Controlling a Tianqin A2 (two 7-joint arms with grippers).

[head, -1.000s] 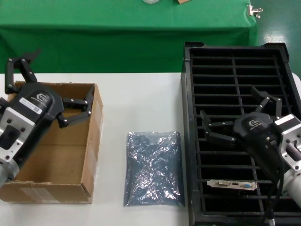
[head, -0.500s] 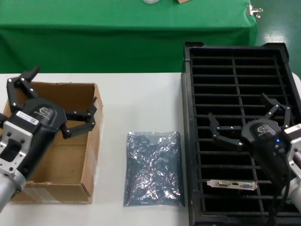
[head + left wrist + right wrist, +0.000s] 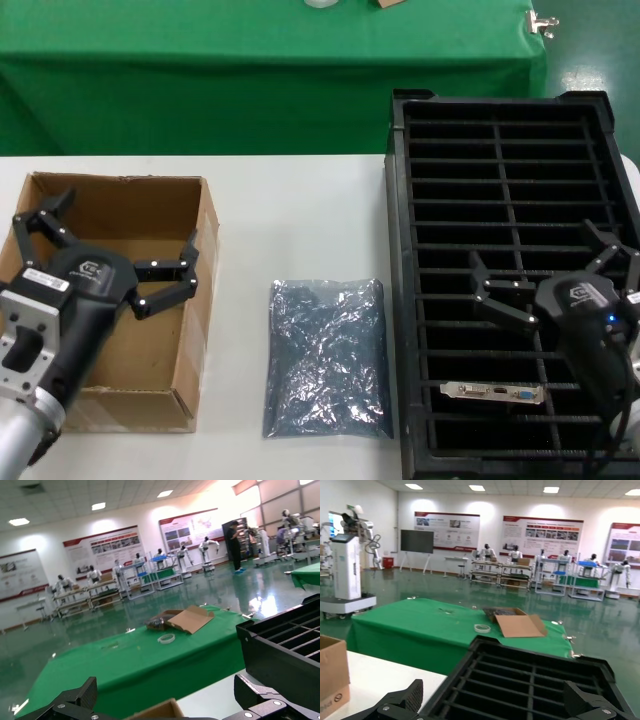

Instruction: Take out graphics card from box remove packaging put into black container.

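Graphics card, a flat green board with a silver bracket, sits in a near slot of the large black ribbed plastic crate, just below the right gripper, which hangs open and empty over the crate. Left gripper, fingers spread and empty, hangs above the open brown cardboard box. Between both grippers, the crinkly grey-blue antistatic bag lies flat on the white table.

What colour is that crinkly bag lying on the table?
The bag is a shiny, translucent grey-blue; the head view shows it best.
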